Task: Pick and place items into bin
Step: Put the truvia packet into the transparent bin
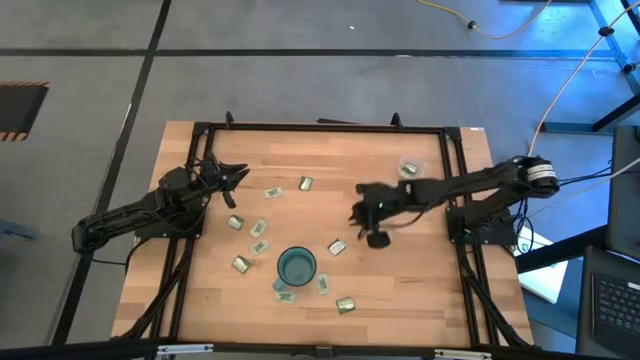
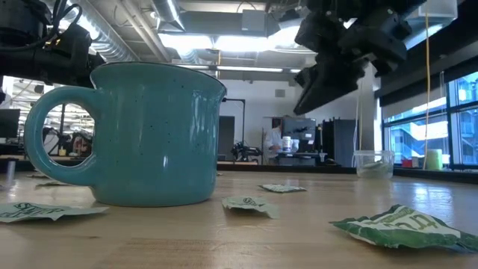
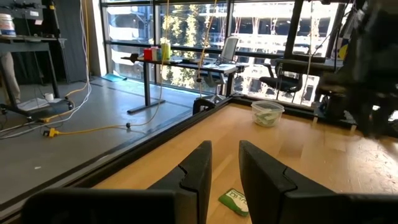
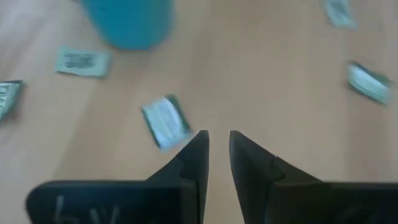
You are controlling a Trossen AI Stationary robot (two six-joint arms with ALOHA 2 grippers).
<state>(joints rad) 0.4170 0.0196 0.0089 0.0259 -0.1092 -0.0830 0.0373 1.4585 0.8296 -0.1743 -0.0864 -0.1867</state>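
Observation:
Several small green and yellowish packets lie flat on the wooden table around the teal mug (image 1: 296, 266), one of them (image 1: 337, 246) just right of it. The bin, a translucent whitish cup (image 1: 411, 168), stands toward the far right and shows something green inside in the left wrist view (image 3: 268, 114). My right gripper (image 1: 355, 212) hovers above the table between bin and mug. It is empty, its fingers a narrow gap apart (image 4: 217, 140), with a packet (image 4: 165, 121) on the table beyond them. My left gripper (image 1: 238, 180) waits at the far left, narrowly open (image 3: 225, 163).
The mug (image 2: 149, 134) stands near the table's near edge among the packets and looms large in the low view. More packets lie left of centre (image 1: 258, 228) and at the near edge (image 1: 345, 305). A dark frame (image 1: 320, 127) borders the table. Bare wood shows right of the mug.

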